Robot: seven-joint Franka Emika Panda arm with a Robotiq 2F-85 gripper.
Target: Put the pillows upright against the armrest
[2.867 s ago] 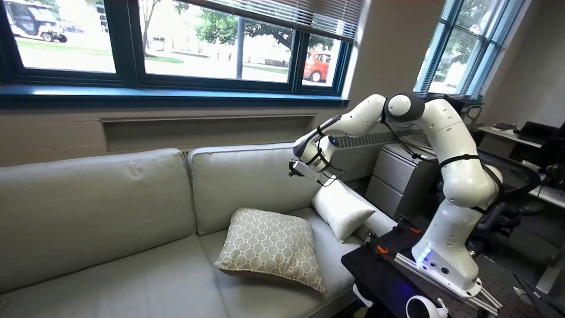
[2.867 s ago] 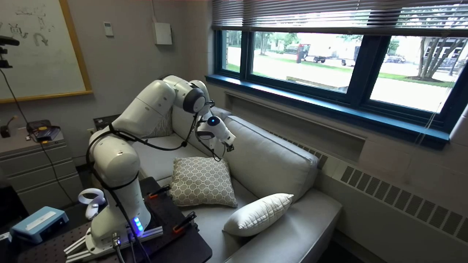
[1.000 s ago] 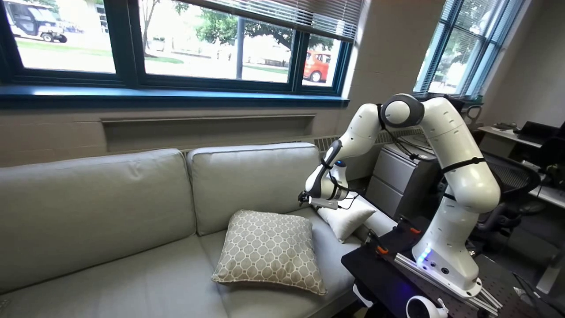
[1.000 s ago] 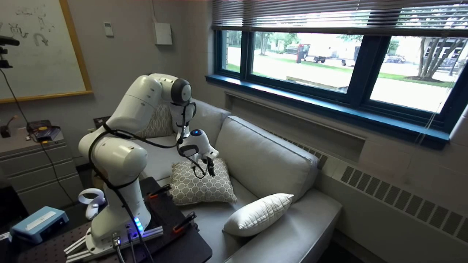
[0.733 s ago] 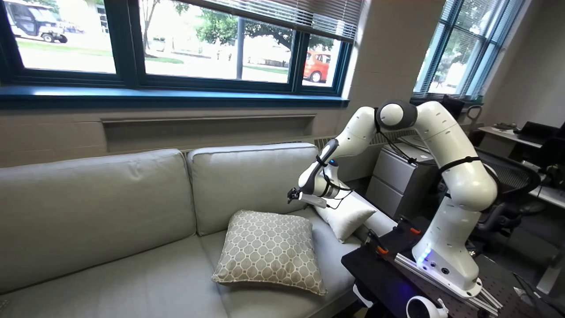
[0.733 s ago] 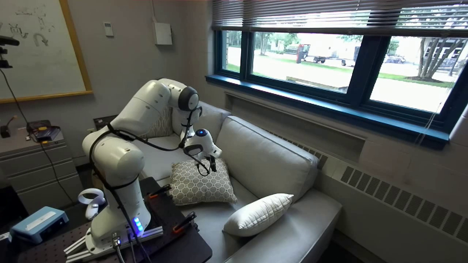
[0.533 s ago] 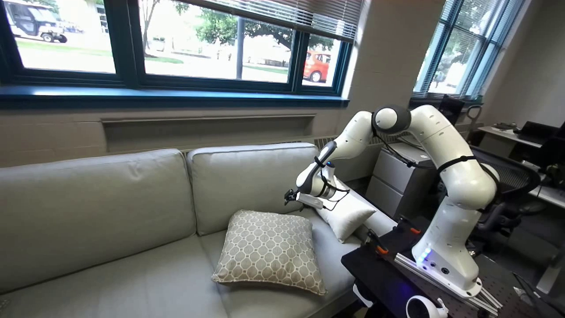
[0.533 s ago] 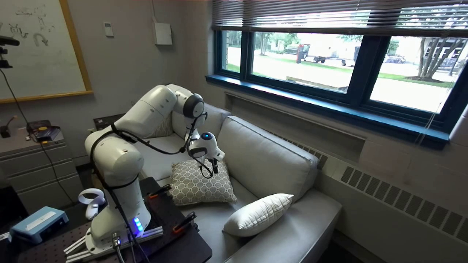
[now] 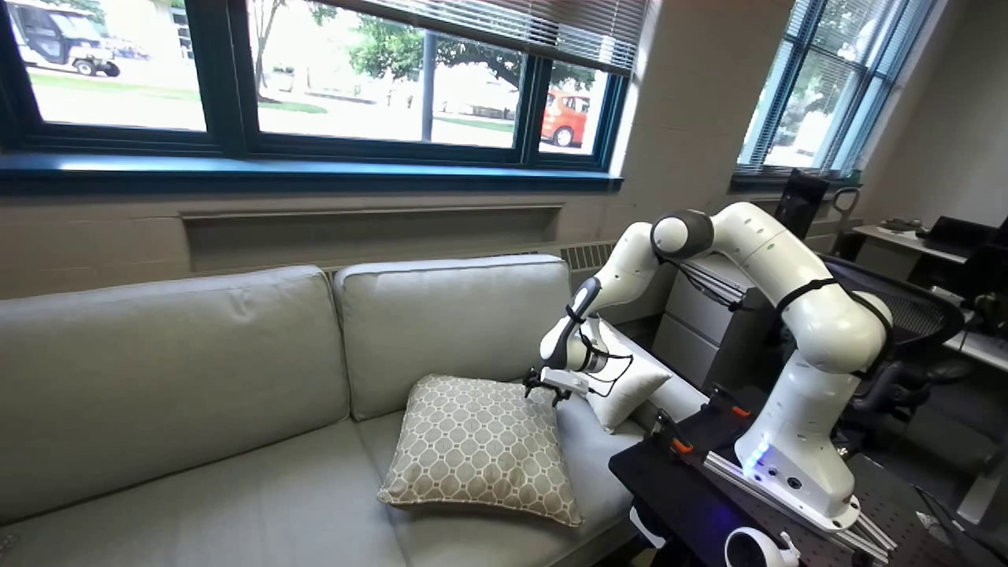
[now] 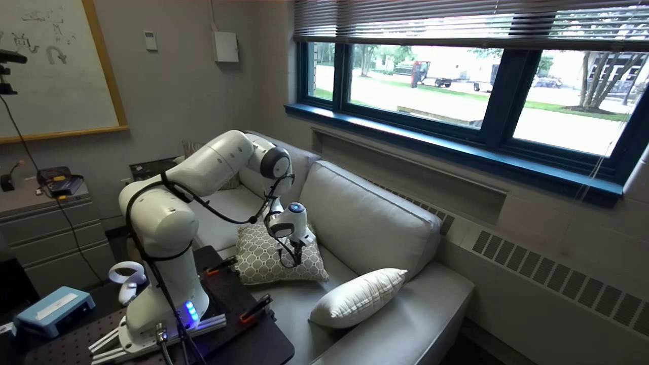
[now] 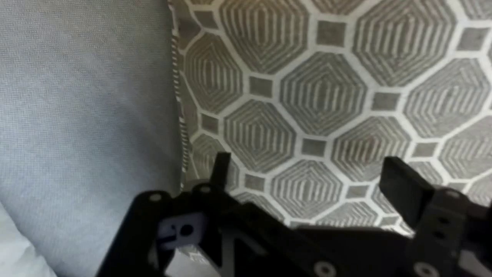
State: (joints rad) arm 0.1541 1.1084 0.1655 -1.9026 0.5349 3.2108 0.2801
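The gripper is held over the tan pillow, fingers spread apart (presumably so an edge can be pinched). That pillow is laid on the seat, short of the armrest, against which the white pillow seems propped.

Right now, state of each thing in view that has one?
patterned pillow, lying on the seat, not upright
white pillow, tilted beside the armrest
pincer, open over the patterned pillow; contact unclear
robot arm, bent
window blind, partly lowered
base lights, lit blue
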